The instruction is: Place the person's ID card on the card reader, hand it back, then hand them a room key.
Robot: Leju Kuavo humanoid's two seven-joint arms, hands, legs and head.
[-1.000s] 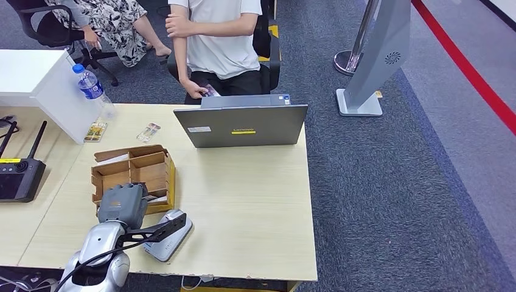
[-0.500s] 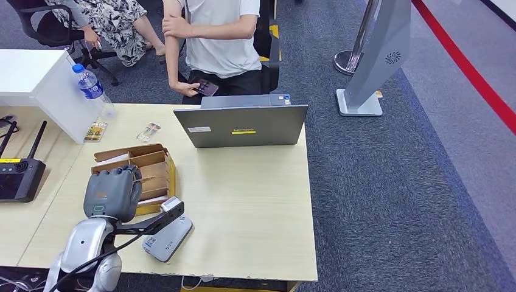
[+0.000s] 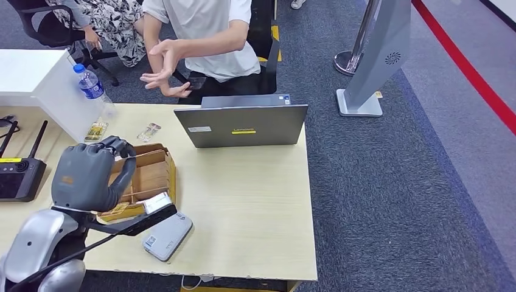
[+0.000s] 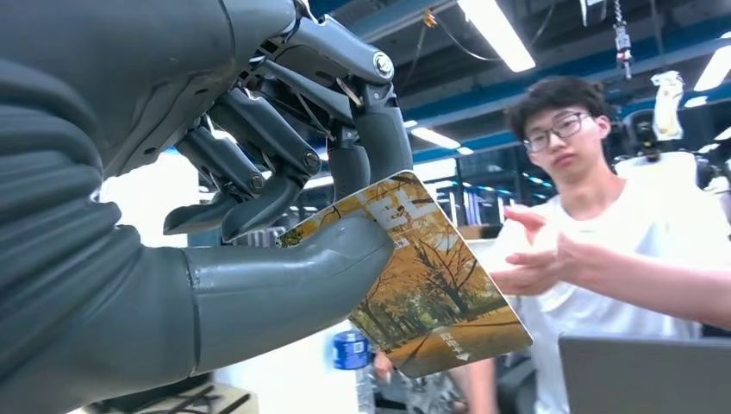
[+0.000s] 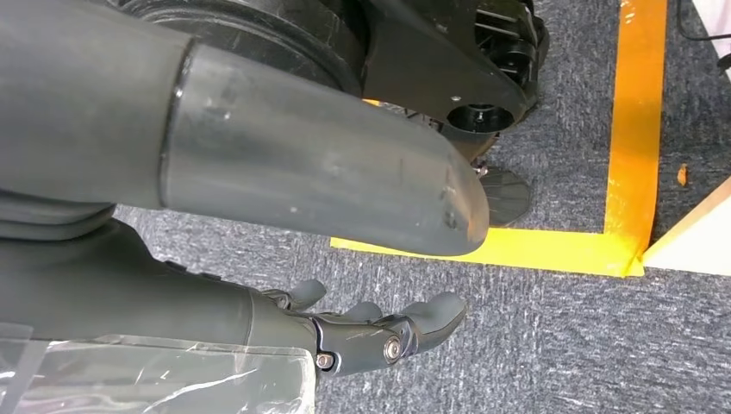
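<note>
room key [image 4: 422, 285]: I'm pinching it in my left hand [image 4: 259, 198], thumb covering one corner
right hand [image 5: 362, 332]: hanging with fingers spread, partly hidden

Laptop: a grey laptop [image 3: 242, 126] stands open at the far edge of the light wooden tabletop [image 3: 255, 207], its lid facing the camera.
Water bottle: a clear bottle with a blue cap [image 3: 92, 89] stands upright beside a white cabinet [image 3: 36, 79] at the far left.
Remote controller: a black unit with two antennas [image 3: 19, 173] lies on the left, near the tabletop's edge.
Floor: blue-grey carpet [image 3: 389, 194] with a red stripe [image 3: 468, 70] running diagonally at the right.
Stand: a grey slanted kiosk base [image 3: 377, 58] rests on the carpet, well apart from the tabletop.
Background: a seated figure in a floral garment [image 3: 115, 21] occupies a black office chair [image 3: 36, 24].
</note>
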